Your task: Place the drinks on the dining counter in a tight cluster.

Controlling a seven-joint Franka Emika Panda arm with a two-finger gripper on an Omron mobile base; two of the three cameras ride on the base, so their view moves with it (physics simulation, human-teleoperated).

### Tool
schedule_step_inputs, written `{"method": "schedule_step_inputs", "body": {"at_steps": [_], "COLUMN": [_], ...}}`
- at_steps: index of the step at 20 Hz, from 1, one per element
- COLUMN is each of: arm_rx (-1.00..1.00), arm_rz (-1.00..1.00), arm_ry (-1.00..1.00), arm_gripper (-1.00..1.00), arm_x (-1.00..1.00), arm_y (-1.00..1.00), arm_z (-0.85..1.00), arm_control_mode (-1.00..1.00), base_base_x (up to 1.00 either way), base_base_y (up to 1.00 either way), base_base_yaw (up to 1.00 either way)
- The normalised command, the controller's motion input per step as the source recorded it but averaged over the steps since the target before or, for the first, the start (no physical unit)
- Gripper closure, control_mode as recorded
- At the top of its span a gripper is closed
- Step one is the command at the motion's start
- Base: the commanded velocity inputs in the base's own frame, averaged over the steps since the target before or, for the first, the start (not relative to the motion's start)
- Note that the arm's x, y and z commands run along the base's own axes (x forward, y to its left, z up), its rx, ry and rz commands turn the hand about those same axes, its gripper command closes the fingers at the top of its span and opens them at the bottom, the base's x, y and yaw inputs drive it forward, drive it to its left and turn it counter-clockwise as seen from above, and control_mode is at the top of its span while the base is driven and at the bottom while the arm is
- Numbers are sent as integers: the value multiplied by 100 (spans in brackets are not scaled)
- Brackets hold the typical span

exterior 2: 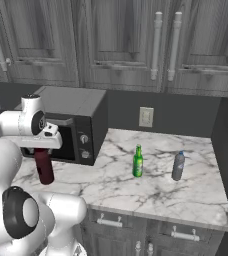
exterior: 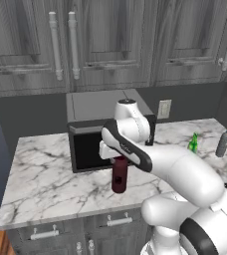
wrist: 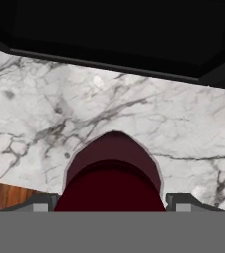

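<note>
I am hanging my pincer (wrist: 112, 207) straight down over the dark maroon bottle (exterior: 119, 174), which is standing upright on the marble counter (exterior: 46, 179) just in front of the microwave (exterior: 88, 147). Looking down along my hand, I am seeing the bottle's capped top between my two fingertips (wrist: 40, 203), one on each side. So the jaws are around the bottle, and whether the pads are already pressing it I cannot tell.

Further along the same counter, well apart from me, the slim green bottle (exterior 2: 138, 161) and the small grey bottle (exterior 2: 178, 166) are standing upright near each other, below the wall outlet (exterior 2: 146, 116). None of the three is on the dining counter yet, so I am judging the task barely begun.

The risks, as I am weighing them: gripping so high on a wide, tall bottle could let it swing or slip once lifted. The microwever front is close behind, and a careless lift could be knocking the bottle against it.
</note>
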Motion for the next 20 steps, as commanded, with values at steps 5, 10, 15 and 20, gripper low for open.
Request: {"method": "schedule_step_inputs", "body": {"at_steps": [5, 10, 15, 20], "arm_rx": [0, 0, 0, 0], "arm_rz": [0, 0, 0, 0], "arm_ry": [1, -2, -8, -7], "arm_gripper": [100, 100, 100, 100], "arm_x": [0, -34, -73, -58], "arm_y": [0, -8, -28, -20], "arm_z": [0, 0, 25, 60], "arm_control_mode": [-100, -100, -100, -100], "base_base_x": [0, 0, 0, 0], "base_base_y": [0, 0, 0, 0], "base_base_yaw": [0, 0, 0, 0]}}
